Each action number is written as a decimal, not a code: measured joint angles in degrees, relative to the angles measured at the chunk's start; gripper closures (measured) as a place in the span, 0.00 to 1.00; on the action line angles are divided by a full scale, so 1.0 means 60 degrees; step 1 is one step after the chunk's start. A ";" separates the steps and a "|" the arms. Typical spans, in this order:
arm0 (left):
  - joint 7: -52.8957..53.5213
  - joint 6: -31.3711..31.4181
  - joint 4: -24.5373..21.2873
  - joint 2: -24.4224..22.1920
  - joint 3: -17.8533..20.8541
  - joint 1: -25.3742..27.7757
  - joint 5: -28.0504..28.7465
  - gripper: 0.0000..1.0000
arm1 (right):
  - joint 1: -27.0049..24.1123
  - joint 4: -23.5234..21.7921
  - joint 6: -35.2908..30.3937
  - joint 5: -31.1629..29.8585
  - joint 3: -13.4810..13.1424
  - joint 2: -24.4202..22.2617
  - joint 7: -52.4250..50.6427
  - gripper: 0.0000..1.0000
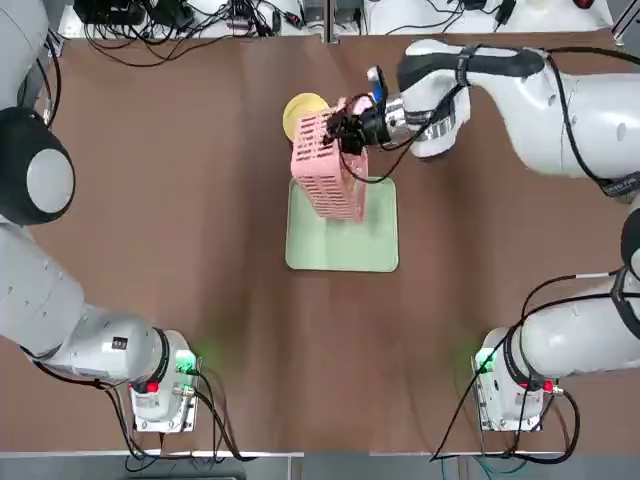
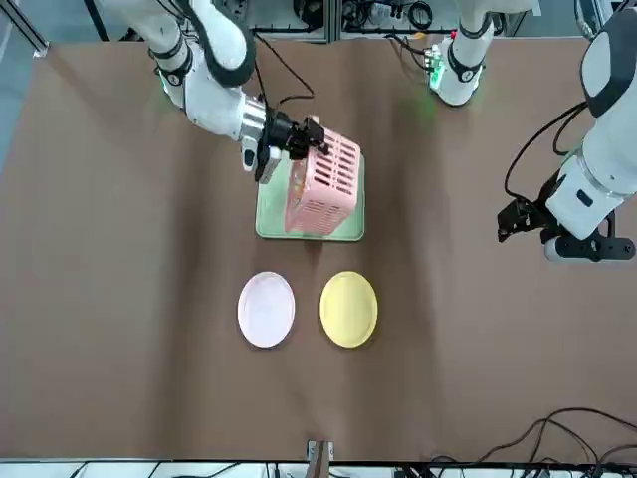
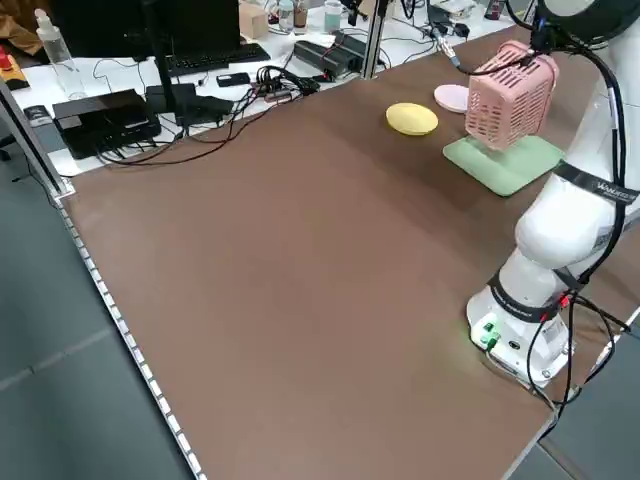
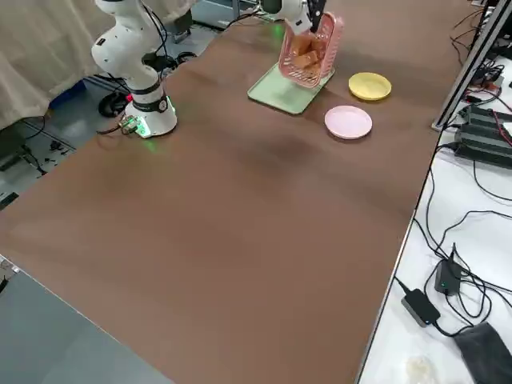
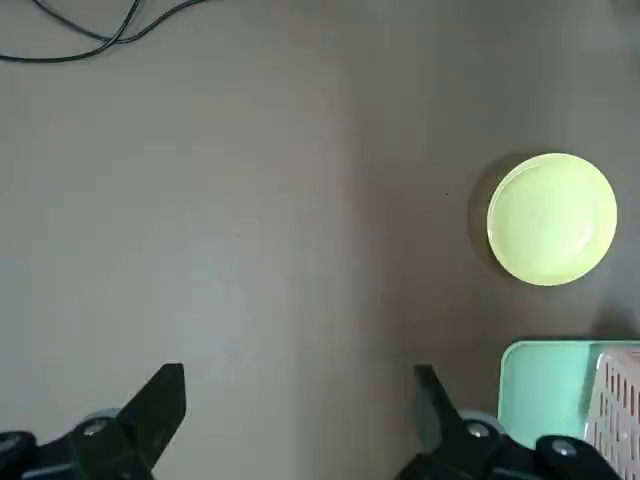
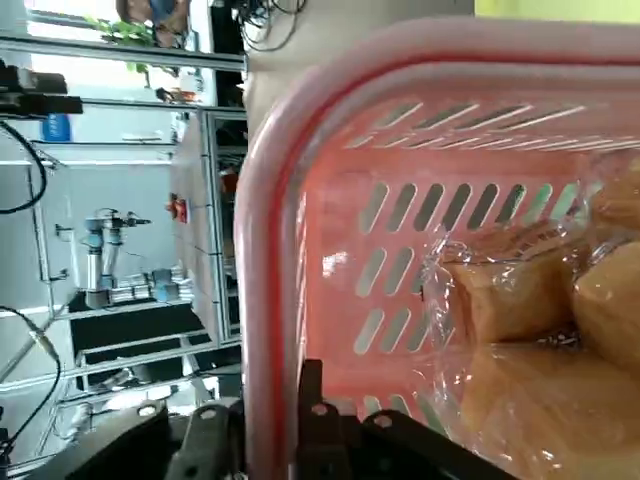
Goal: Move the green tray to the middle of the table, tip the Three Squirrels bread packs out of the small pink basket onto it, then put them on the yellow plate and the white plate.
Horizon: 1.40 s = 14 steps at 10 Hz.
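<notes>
While tilted over green tray, pink basket, yellow plate beyond

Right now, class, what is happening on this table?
The right hand, shut on the rim of the small pink slatted plastic basket, holds it tipped over the flat pale green tray. The clear bread packs are inside it. The round yellow plate and white plate lie bare. The left hand hangs open.

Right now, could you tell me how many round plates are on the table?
2. The yellow plate and the white plate lie side by side on the table, apart, beyond the green tray from the robot. In the top view the right hand hides most of the white one.
</notes>
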 joint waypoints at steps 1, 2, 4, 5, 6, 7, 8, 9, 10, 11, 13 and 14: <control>0.0000 0.0000 0.0000 0.0000 0.0001 0.0001 0.0000 0.00 | -0.0114 -0.0159 -0.0236 0.0466 0.0062 0.0007 -0.0528 0.93; 0.0000 0.0000 0.0000 0.0000 0.0001 0.0001 0.0000 0.00 | -0.0189 -0.0242 -0.0423 0.0812 0.0089 0.0007 -0.0975 0.93; 0.0000 0.0000 0.0000 0.0000 0.0001 0.0001 0.0000 0.00 | -0.0253 -0.0407 -0.0900 0.1568 0.0125 0.0011 -0.1826 0.93; 0.0000 0.0000 0.0000 0.0000 0.0001 0.0001 0.0000 0.00 | -0.0296 -0.0593 -0.1277 0.2116 0.0127 0.0012 -0.2513 0.93; 0.0000 0.0000 0.0000 0.0000 0.0001 0.0001 0.0000 0.00 | -0.0371 -0.0792 -0.1661 0.2439 0.0128 0.0018 -0.3048 0.93; 0.0000 0.0000 0.0002 0.0000 -0.0003 -0.0003 0.0000 0.00 | -0.0478 -0.0951 -0.2059 0.2584 0.0128 0.0024 -0.3387 0.93; 0.0000 0.0000 0.0028 0.0001 -0.0013 -0.0029 0.0000 0.00 | -0.0558 -0.1089 -0.2358 0.2807 0.0127 0.0031 -0.3722 0.93; 0.0000 0.0000 0.0100 0.0000 -0.0028 -0.0069 0.0000 0.00 | -0.0586 -0.1227 -0.2671 0.3072 0.0127 0.0064 -0.4089 0.93; 0.0000 0.0000 0.0176 -0.0001 -0.0033 -0.0072 0.0000 0.00 | -0.0600 -0.1356 -0.3013 0.3303 0.0127 0.0121 -0.4440 0.93; 0.0000 0.0000 0.0197 -0.0001 -0.0029 -0.0041 0.0000 0.00 | -0.0616 -0.1405 -0.3217 0.3422 0.0127 0.0208 -0.4648 0.93; 0.0000 0.0000 0.0196 0.0007 -0.0018 -0.0010 0.0000 0.00 | -0.0686 -0.1517 -0.3792 0.3717 0.0122 0.0466 -0.5188 0.93; 0.0000 0.0000 0.0196 0.0008 -0.0019 -0.0014 0.0000 0.00 | -0.0764 -0.1573 -0.4080 0.3828 0.0104 0.0634 -0.5489 0.93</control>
